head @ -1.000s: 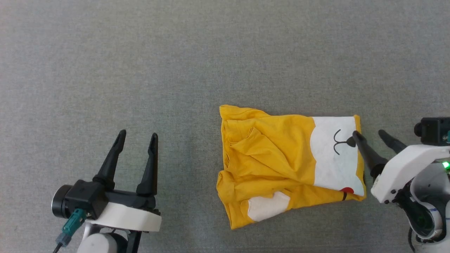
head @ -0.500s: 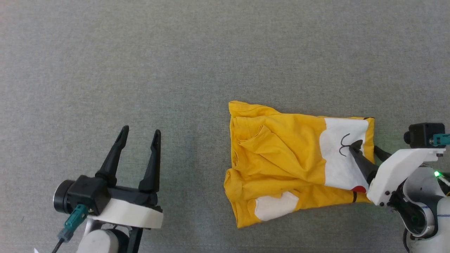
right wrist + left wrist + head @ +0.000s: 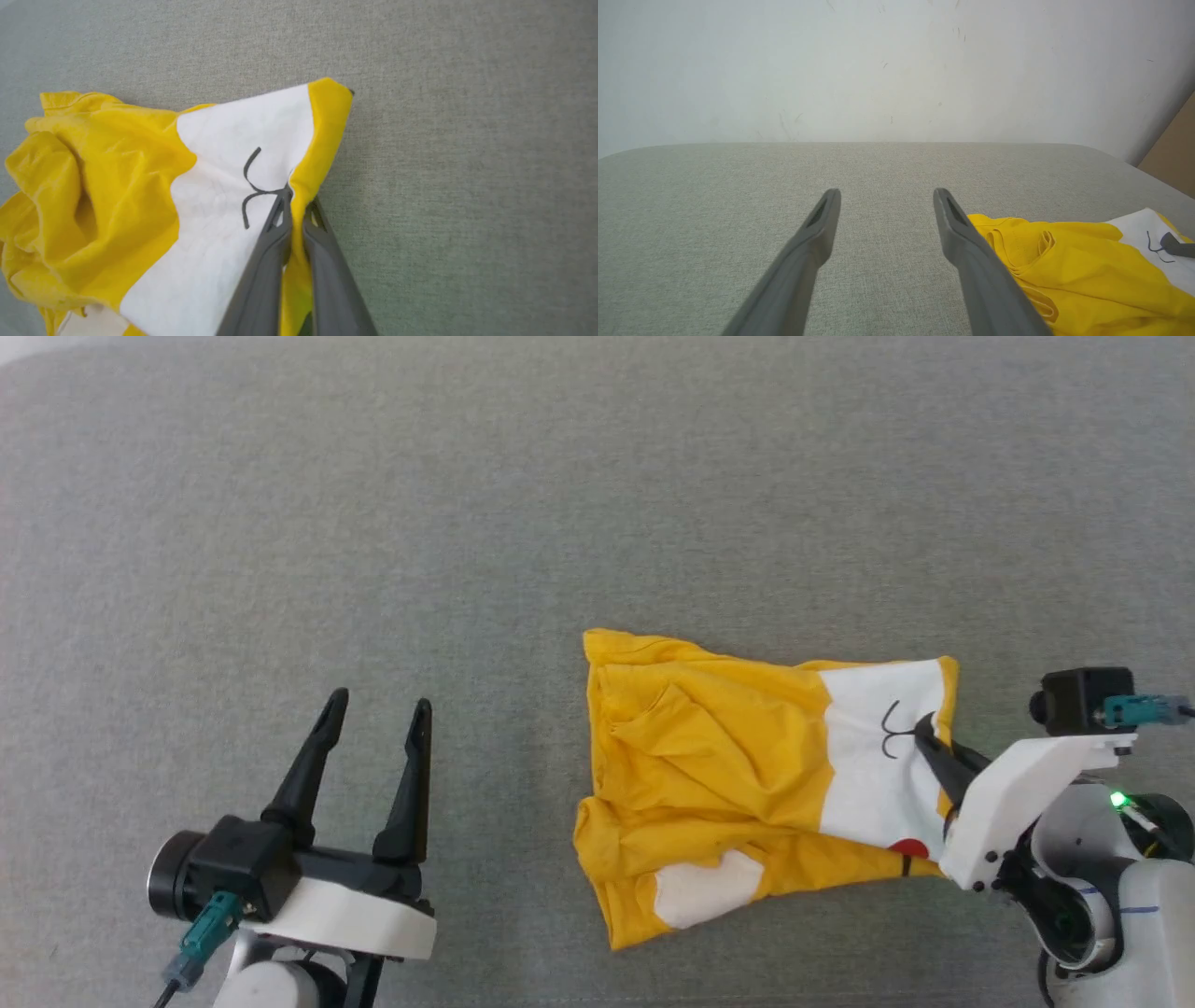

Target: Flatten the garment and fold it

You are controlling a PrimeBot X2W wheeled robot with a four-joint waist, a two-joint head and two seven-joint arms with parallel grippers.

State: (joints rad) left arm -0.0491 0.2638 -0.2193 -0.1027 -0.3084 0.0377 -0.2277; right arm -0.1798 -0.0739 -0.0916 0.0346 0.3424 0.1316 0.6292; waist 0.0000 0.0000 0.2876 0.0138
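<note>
The garment [image 3: 728, 775] is a bright yellow T-shirt with white patches and a black printed mouth line, lying crumpled right of centre on the grey cloth surface. My right gripper [image 3: 929, 733] is shut on its right edge, pinching a fold of yellow and white cloth; in the right wrist view the two fingers of that gripper [image 3: 294, 200] close on the hem by the black line, and the garment [image 3: 140, 186] spreads to their left. My left gripper [image 3: 378, 705] stands open at the lower left, well clear of the shirt. Between its fingers in the left wrist view, that gripper [image 3: 887, 198] holds nothing; the garment [image 3: 1064, 261] lies to its right.
The grey fabric-covered surface [image 3: 373, 523] stretches wide to the left and beyond the shirt. A pale wall [image 3: 896, 70] rises past its far edge, with a brown panel [image 3: 1174, 149] at the right.
My right gripper went from open beside the shirt's right edge to shut on that edge. The edge is now drawn up into a peak. The head camera shifted a little.
</note>
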